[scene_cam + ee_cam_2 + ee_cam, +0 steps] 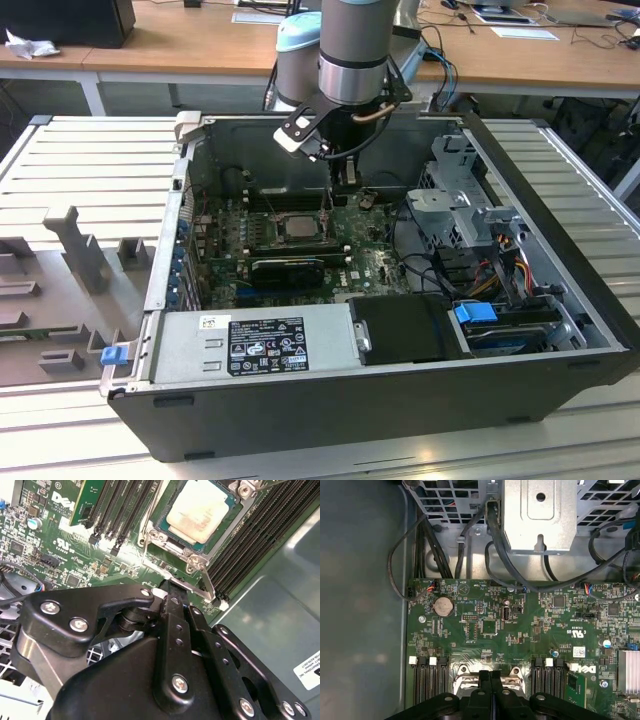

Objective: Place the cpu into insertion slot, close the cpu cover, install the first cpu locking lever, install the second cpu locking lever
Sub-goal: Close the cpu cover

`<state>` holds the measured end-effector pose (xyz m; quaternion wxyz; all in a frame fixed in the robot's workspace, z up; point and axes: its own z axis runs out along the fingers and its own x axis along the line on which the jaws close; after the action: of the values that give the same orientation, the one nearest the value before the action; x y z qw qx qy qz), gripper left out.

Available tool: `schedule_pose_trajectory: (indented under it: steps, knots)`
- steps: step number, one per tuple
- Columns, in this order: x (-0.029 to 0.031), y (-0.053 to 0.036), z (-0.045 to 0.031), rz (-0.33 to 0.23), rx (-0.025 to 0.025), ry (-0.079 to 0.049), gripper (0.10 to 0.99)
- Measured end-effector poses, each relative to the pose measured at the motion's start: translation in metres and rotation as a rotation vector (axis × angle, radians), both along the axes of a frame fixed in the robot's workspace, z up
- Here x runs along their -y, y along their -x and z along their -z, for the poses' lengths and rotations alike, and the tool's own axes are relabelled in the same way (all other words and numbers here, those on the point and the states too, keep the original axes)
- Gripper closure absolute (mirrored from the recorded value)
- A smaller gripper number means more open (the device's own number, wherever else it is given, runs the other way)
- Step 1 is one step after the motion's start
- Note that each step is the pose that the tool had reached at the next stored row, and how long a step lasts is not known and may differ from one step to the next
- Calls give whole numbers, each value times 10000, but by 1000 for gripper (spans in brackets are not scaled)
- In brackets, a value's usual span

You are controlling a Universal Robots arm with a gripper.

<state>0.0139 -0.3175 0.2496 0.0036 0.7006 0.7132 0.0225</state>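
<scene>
Since the cpu [200, 510] lies flat in the slot [156, 532] with the cover [186, 550] still raised at the socket's edge, the step in hand looks like closing the cover. In the exterior view the gripper [333, 200] stands at about 2 o'clock from the cpu, low over the board [375, 262], with the graphics card [285, 268] at the cpu's 6 o'clock. In both wrist views its fingers [485, 685] are pressed together with no gap, and nothing can be seen held between them. The tips sit just beside the free edge of the raised cover, on the socket side facing the drive cage; whether they touch it I cannot tell.

Doing this well probably means bearing on the cover near its free edge, pushing it steadily over and down onto the cpu. A slip would land the tips on the memory slots or small board parts. The cover should end up flat over the cpu.
</scene>
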Motion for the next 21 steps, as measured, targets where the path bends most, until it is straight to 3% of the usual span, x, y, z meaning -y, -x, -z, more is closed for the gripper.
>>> schedule_pose_trajectory:
  steps: [10, 21]
  knots:
    - [-1, 70, 3, 0, 1, -1, 980]
    - [3, 163, 165, -23, -4, -11, 980]
